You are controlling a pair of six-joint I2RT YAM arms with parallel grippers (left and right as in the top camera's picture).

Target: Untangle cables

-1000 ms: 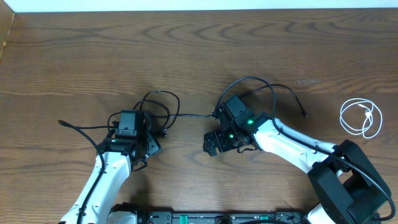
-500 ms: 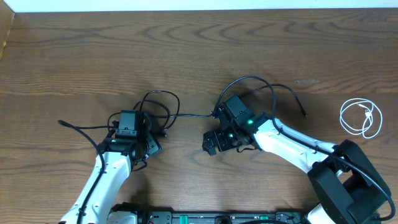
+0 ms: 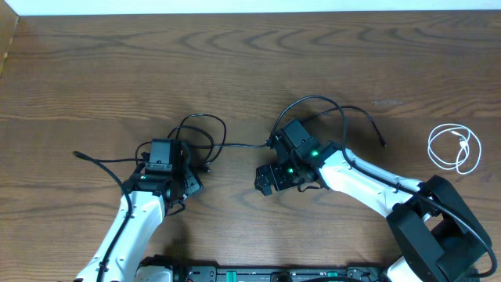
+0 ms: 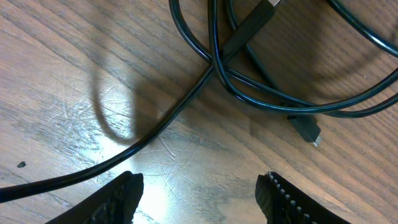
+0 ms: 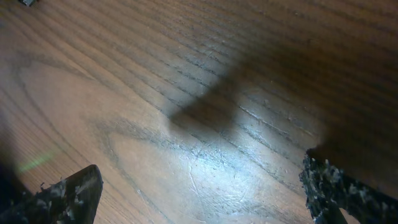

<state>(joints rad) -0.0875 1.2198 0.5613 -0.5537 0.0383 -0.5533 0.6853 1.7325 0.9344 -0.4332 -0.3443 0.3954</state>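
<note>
Surface: wooden table (image 3: pixel 94 63), dark grain, seen whole from overhead.
Black cables (image 3: pixel 200 133): thin cords looped over one another left of the table's centre, just ahead of the left arm's wrist. One strand runs right from the loops toward the right arm.
Black cables, close view: in the left wrist view several strands cross at one point (image 4: pixel 214 62). One strand (image 4: pixel 74 174) leaves the crossing and sweeps down to the left edge.
Small plug (image 4: pixel 306 129): black, on the wood just below the lower loops, its tip pointing down and right.
Long connector (image 4: pixel 249 28): black, straight, tilted, lying across the strands near the top edge.
Arched black cable (image 3: pixel 317 99): rises from beside the right arm's wrist and curves over it. A further strand ends at a plug (image 3: pixel 383 144) on bare wood to the right.
White cable (image 3: pixel 454 149): coiled in a loose ring near the right edge, close beside the right arm's elbow.
Left gripper (image 4: pixel 202 199): fingers (image 4: pixel 124 193) apart, only bare wood between them. The sweeping strand passes just beyond the left fingertip.
Right gripper (image 5: pixel 199 193): fingers (image 5: pixel 68 193) spread wide, nothing held, only lit wood and shadow between them.
</note>
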